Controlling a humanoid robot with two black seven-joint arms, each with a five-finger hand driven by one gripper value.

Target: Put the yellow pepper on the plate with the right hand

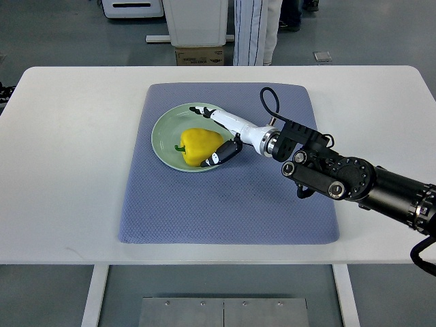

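The yellow pepper (197, 145) lies on its side on the pale green plate (165, 126), green stem pointing left. My right hand (208, 133) reaches in from the right, its arm crossing the mat. Its white fingers (204, 111) stretch out over the plate's far rim, apart from the pepper. The dark thumb (223, 154) lies against the pepper's lower right side. The hand is open around the pepper without clasping it. The left arm is out of view.
The plate sits on a blue-grey mat (225, 204) in the middle of the white table (68, 170). Beyond the far edge stand a person's legs (255, 30), a cardboard box (199, 56) and a white cabinet (196, 20).
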